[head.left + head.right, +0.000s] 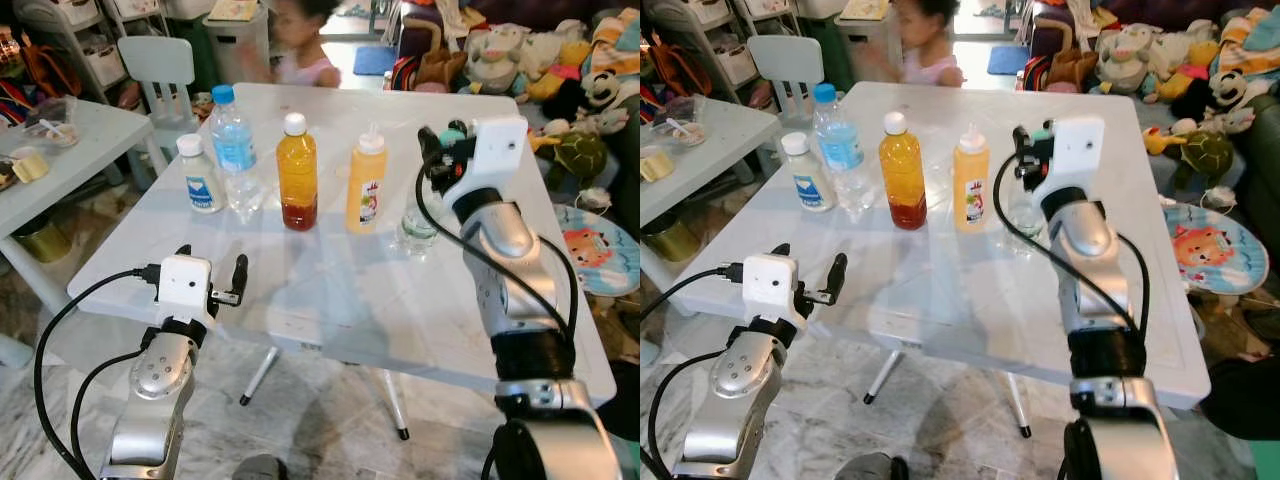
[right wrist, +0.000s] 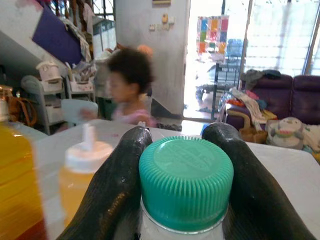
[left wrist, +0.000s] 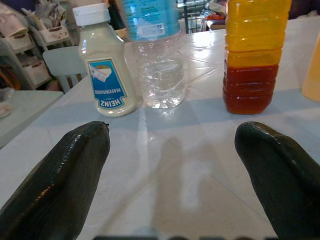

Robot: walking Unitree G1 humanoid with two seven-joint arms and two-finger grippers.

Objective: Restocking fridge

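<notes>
gripping the small green-capped bottle (image 2: 185, 190) only at its cap, the right gripper (image 1: 447, 150) jaws pinch it on the desk (image 1: 330, 300); it may slip or tip the mustard bottle (image 1: 366, 185) beside. left gripper (image 3: 170, 165) jaws spread, empty.

Silver arms, white boxy wrist housings, looped black cables; glossy black rounded fingers (image 3: 60, 175) on each gripper.

On the table (image 1: 330, 290), the oil bottle (image 1: 297, 172) is the landmark: water bottle (image 1: 234, 150) and mayonnaise jar (image 1: 199, 174) to its left, squeeze bottle (image 1: 367, 183) then small bottle (image 1: 418, 226) to its right, person (image 1: 300, 45) behind.
</notes>
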